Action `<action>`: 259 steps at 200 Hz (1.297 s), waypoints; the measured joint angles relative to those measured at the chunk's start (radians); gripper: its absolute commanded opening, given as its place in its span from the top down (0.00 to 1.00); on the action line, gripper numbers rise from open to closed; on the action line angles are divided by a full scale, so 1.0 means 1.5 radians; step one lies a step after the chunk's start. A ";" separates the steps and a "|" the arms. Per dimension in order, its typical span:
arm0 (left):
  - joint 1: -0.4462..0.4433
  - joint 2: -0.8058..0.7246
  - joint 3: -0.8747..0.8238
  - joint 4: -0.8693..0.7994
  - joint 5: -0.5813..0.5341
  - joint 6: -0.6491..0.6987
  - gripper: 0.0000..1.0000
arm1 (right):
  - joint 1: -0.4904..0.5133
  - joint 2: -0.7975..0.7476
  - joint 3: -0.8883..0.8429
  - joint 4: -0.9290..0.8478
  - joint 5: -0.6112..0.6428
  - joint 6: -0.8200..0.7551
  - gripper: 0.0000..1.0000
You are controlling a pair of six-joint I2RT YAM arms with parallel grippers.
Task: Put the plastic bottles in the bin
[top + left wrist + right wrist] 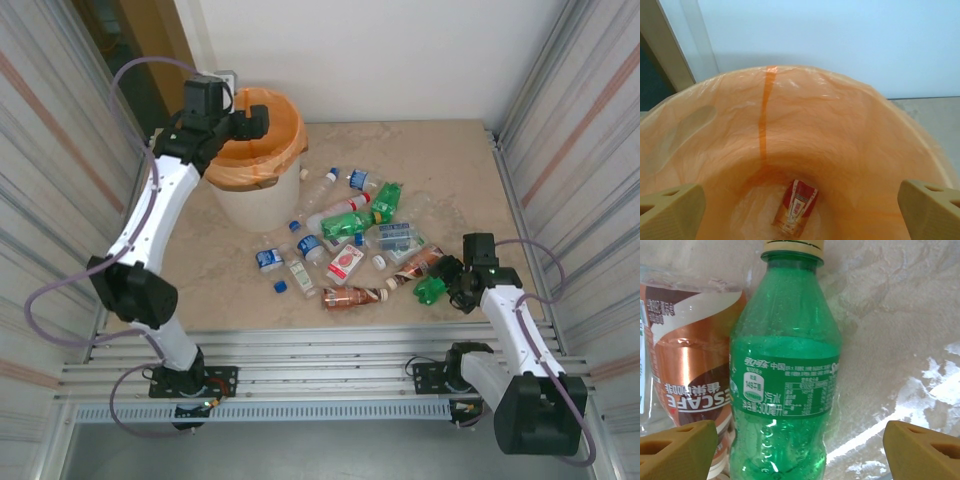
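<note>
Over the bin [262, 200], my left gripper [258, 120] hangs with its fingers spread wide and nothing between them, and a red-labelled bottle [796, 206] lies at the bottom of the orange liner [840, 130]. Toward the right of the table [450, 170], my right gripper [800, 452] stands open astride a green bottle [785, 370], clear of both its flanks, with a copper-brown bottle [695, 375] just beside it.

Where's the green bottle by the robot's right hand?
In the top view, the green bottle lies on the right side of the table, just left of the right gripper, with a copper-brown bottle beside it.
</note>
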 measured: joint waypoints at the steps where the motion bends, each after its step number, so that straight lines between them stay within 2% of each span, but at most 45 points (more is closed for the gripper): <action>1: -0.001 -0.004 -0.002 0.001 0.000 0.000 0.01 | 0.000 0.000 0.000 0.002 0.000 0.000 0.17; 108: -0.116 -0.239 -0.219 0.060 -0.008 -0.004 0.01 | 0.000 0.060 -0.027 0.065 -0.013 0.004 0.31; 201: -0.128 -0.312 -0.315 0.104 -0.007 -0.045 0.01 | 0.000 0.115 -0.041 0.100 -0.012 0.004 0.31; 259: -0.128 -0.317 -0.328 0.115 -0.007 -0.052 0.01 | 0.000 0.117 -0.041 0.105 -0.002 0.004 0.49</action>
